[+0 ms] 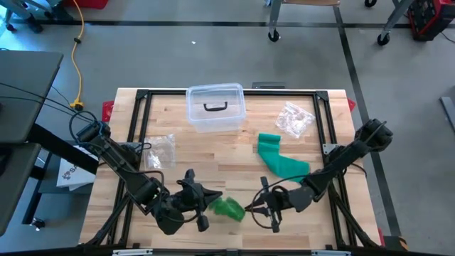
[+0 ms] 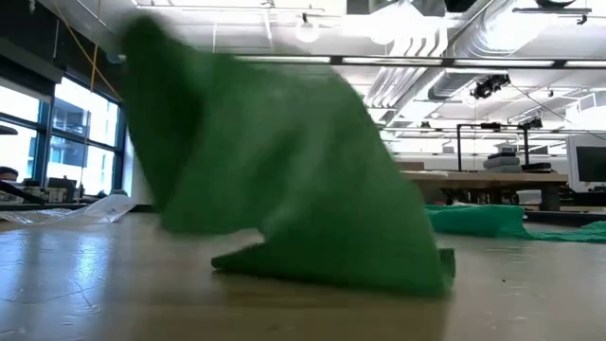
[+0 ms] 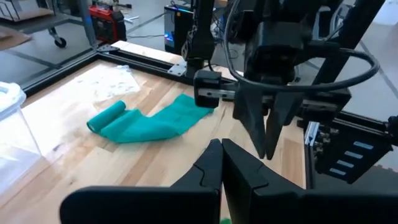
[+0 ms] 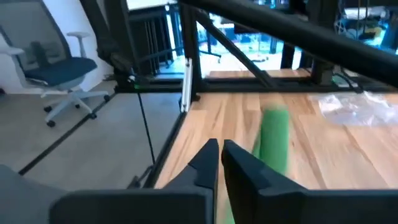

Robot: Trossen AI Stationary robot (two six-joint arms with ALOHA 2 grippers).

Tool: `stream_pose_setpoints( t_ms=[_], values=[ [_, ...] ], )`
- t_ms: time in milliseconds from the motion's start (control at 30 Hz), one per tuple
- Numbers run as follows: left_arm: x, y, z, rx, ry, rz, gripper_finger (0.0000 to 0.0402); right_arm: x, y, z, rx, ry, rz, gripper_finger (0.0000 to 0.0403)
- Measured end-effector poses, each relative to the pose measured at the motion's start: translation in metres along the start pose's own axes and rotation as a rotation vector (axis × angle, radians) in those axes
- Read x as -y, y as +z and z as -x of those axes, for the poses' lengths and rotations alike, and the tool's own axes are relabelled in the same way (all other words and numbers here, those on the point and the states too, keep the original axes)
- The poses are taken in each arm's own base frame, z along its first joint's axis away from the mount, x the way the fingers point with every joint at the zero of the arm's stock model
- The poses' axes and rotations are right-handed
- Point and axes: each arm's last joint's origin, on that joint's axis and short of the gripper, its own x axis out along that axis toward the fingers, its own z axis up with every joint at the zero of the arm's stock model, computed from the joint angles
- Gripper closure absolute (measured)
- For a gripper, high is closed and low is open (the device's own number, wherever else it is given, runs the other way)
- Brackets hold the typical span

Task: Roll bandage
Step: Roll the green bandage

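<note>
Over the wooden surface [image 1: 234, 160], a light green bandage [image 1: 229, 208] hangs near the front edge, between the two end effectors; the left end effector [image 1: 208, 197] sits just beside it, fingers together, gripping it; the right end effector [image 1: 250, 209] is likewise closed; a teal bandage [image 1: 281, 158], partly unrolled, lies farther back.

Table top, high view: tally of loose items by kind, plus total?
Green bandages: 2, a bright green crumpled bandage between the grippers and a teal half-unrolled bandage
Clear plastic wrappers: 2, one crinkled wrapper on the left and one on the right
Clear plastic lidded box with a dark handle: 1
Total: 5
</note>
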Motion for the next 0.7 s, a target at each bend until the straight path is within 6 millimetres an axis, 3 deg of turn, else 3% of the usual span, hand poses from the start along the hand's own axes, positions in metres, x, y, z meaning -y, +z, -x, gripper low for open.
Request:
stream_pose_setpoints(
  t_ms=[300,700],
  values=[
    [-0.006,-0.014,0.005,-0.101,0.027,-0.013,0.0401,0.014,-0.014,0.0,-0.135,-0.16,0.003,0.0366],
    [-0.032,-0.08,0.03,-0.462,0.196,0.193,0.0401,0.016,-0.021,0.001,-0.211,-0.158,-0.039,0.0365]
  ],
)
